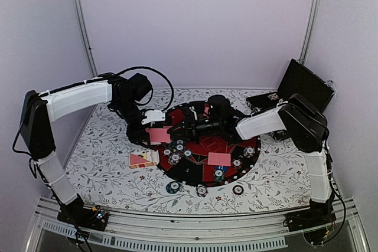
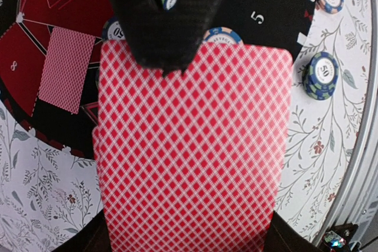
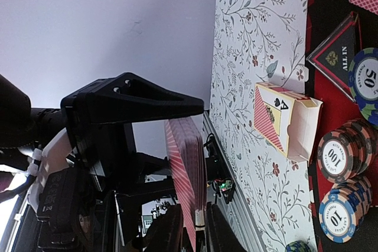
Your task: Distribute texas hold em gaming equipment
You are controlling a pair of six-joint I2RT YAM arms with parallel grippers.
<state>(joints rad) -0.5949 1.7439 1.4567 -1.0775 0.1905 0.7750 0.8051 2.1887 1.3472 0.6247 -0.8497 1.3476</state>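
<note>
My right gripper [image 1: 177,129] reaches left over the mat and is part open at the edge of a deck of pink-red-backed playing cards [image 3: 186,175], held edge-on in the right wrist view [image 3: 195,228]. The deck's back fills the left wrist view [image 2: 192,146], with the right fingers [image 2: 165,22] on its far edge. My left gripper [image 1: 152,123] holds the deck; the cards hide its jaws. One card [image 1: 220,159] lies on the mat, also in the left wrist view [image 2: 66,78]. Several poker chips [image 1: 179,147] sit mid-mat; single chips [image 1: 172,187] lie off its front edge.
The round red-and-black mat [image 1: 195,172] covers the table's middle. An open card box [image 1: 143,159] lies at its left edge, also in the right wrist view [image 3: 286,122]. The black hinged case [image 1: 301,84] stands open at the back right. Chip stacks [image 3: 345,154] stand on the mat.
</note>
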